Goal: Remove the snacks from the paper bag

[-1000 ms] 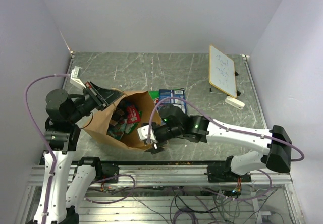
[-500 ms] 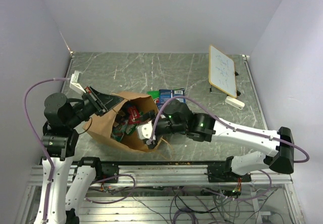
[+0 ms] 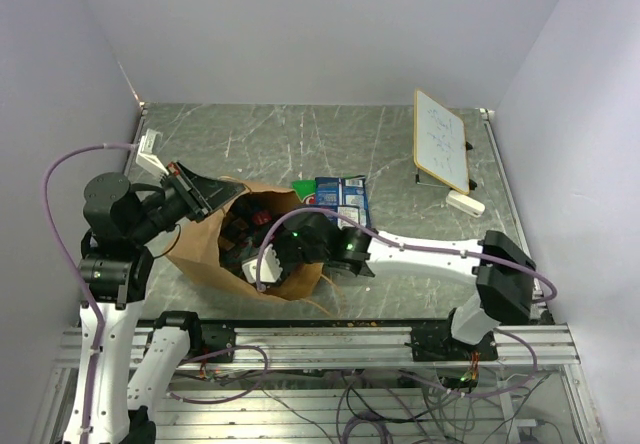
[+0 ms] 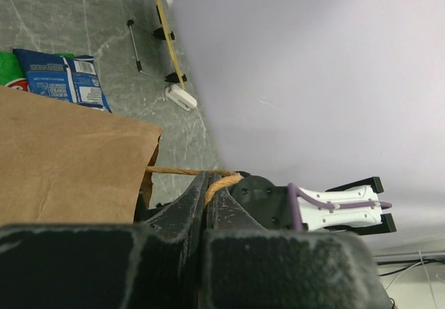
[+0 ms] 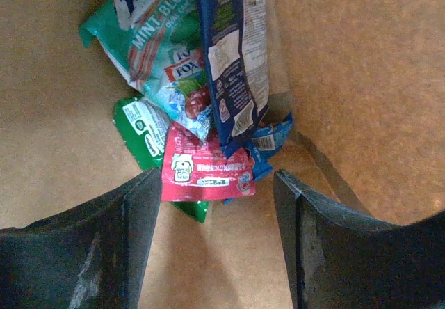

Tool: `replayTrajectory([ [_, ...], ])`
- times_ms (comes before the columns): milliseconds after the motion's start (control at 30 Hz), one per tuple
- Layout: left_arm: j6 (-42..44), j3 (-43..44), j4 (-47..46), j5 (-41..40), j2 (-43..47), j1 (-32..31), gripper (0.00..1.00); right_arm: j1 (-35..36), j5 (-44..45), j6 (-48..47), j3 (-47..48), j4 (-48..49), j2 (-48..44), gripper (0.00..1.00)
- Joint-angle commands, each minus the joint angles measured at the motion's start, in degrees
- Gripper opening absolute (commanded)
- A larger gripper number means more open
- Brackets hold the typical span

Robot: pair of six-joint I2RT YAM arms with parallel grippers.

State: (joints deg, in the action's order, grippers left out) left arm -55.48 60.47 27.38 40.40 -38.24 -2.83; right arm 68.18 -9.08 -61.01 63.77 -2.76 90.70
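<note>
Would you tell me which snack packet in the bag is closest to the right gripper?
The small red packet, centred before the right gripper; the green packet lies partly beneath it, the teal mint packet and dark blue packet farther in.

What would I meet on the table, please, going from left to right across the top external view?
The paper bag → blue snack packet → white framed board.

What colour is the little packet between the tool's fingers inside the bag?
The small glossy foil packet is pinkish red with white print; right wrist view shows it best.
</note>
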Motion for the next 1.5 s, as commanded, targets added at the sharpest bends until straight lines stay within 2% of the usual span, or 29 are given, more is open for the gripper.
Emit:
replayTrajectory([
  [0,1.4,3.52,0.91,2.35,-1.02,-0.27,0.07,-1.49,0.11,-3.37,2.41,4.19,4.34,0.65],
  [100,3.9,5.8,3.6,2.5,-2.11,-0.25,0.07,-3.53,-3.63,-3.09,1.48,6.99,5.68,0.64],
  [300,9.15,10.24,8.87,3.23,-5.12,-0.25,0.07,-5.7,-4.42,0.27,3.87,11.23,11.04,0.61],
  [567,11.87,11.85,11.31,5.23,-7.76,-0.25,0.07,-6.31,-5.48,-1.29,6.95,10.83,15.97,0.6],
  [800,13.6,13.65,15.03,2.16,-9.02,-0.26,0.07,-5.26,-2.94,-1.37,11.96,10.45,21.77,0.61],
  [867,13.88,14.48,16.01,0.7,-9.18,-0.26,0.07,-5.21,-0.93,0.02,13.65,11.17,23.2,0.55],
  [1033,15.13,16.91,21.28,-7.34,-10.57,-0.25,0.07,-5.01,2.18,1.49,15.9,11.94,24.79,0.26],
  [1200,16.34,20.49,23.02,-14.06,-15.2,-0.27,0.07,-4.94,6.01,4.04,17.42,13.53,27.59,0.09],
  [1300,19.17,25.97,22.16,-16.5,-20.66,-0.25,0.07,-4.95,9.68,6.48,20.73,12.61,29.12,0.0],
  [1467,21.15,36.67,21.62,-16.89,-29.64,-0.27,0.07,-4.96,15.48,8.31,27.42,10.11,33.42,0.0],
])
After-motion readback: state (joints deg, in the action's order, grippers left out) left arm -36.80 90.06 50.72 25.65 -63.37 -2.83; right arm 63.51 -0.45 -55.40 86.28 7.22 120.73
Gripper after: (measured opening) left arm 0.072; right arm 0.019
